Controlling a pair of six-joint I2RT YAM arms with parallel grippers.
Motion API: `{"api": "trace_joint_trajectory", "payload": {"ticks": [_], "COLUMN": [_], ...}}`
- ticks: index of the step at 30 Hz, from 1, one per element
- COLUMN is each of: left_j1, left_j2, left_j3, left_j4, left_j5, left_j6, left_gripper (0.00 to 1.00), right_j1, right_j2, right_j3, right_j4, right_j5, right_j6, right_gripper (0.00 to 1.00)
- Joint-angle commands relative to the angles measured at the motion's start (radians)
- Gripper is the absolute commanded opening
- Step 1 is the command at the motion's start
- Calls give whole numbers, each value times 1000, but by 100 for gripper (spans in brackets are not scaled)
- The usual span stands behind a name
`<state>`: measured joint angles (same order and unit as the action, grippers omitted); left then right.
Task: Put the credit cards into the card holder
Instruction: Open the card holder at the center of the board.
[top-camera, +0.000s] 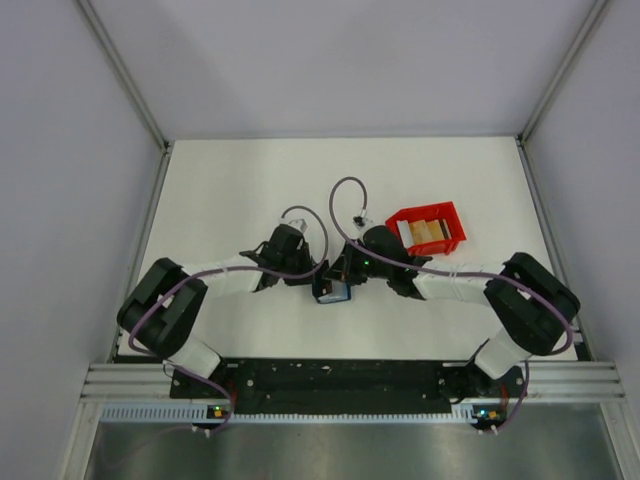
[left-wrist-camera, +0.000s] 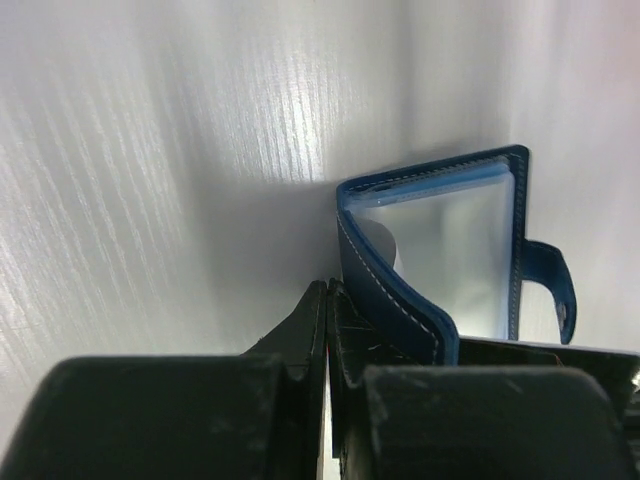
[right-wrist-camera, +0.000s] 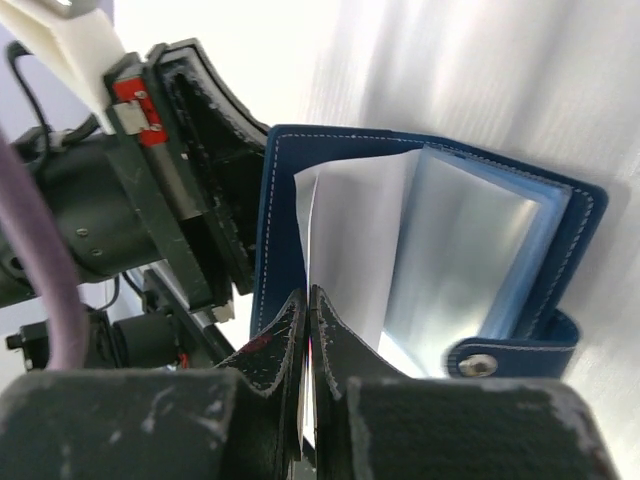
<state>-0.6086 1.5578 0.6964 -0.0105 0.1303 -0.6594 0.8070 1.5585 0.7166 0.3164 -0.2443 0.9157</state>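
Card holder open at centre, between arms. Left gripper fingers together, beside navy cover. Right gripper fingers clamped on white card, apparently partway into clear pockets. Tan cards left in red bin, far right.

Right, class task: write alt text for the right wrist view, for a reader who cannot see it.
The right gripper pinches a white card that stands inside the open navy card holder, between its cover and clear sleeves. The left gripper sits at the cover's left edge.
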Motion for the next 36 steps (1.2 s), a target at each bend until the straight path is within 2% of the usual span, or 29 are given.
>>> {"api": "trace_joint_trajectory", "payload": {"ticks": [1, 4, 9, 11, 13, 18, 22, 27, 29, 30, 32, 36], "left_j1": [0, 1, 9, 24, 46, 96, 124, 132, 133, 132, 132, 130], "left_j2": [-10, -16, -60, -102, -146, -252, -372, -453, -479, -504, -536, -519], "left_j3": [20, 6, -5, -21, -46, -80, -129, -153, -144, -152, -176, -178], "left_j4": [-26, -28, -81, -109, -103, -158, -145, -82, -111, -106, -66, -11], "left_j5": [-46, -49, -119, -179, -187, -247, -235, -138, -135, -135, -105, -6], "left_j6": [1, 14, -6, -17, -19, -43, -57, -72, -89, -97, -100, -86], "left_gripper": [0, 6, 30, 44, 52, 59, 76, 78, 78, 79, 89, 93], "right_j1": [30, 40, 60, 64, 67, 80, 107, 118, 118, 119, 118, 120], "right_j2": [46, 64, 104, 120, 146, 195, 213, 218, 224, 225, 227, 232], "right_j3": [52, 72, 145, 156, 168, 219, 276, 299, 310, 313, 314, 319], "right_j4": [-30, -30, -137, -160, -180, -232, -298, -304, -313, -313, -313, -313], "right_j5": [34, 54, 108, 137, 143, 164, 212, 220, 224, 229, 229, 224], "right_j6": [-43, -55, -87, -89, -90, -107, -132, -127, -130, -132, -129, -129], "right_gripper": [0, 0, 0, 0, 0, 0, 0, 0, 0, 0, 0, 0]}}
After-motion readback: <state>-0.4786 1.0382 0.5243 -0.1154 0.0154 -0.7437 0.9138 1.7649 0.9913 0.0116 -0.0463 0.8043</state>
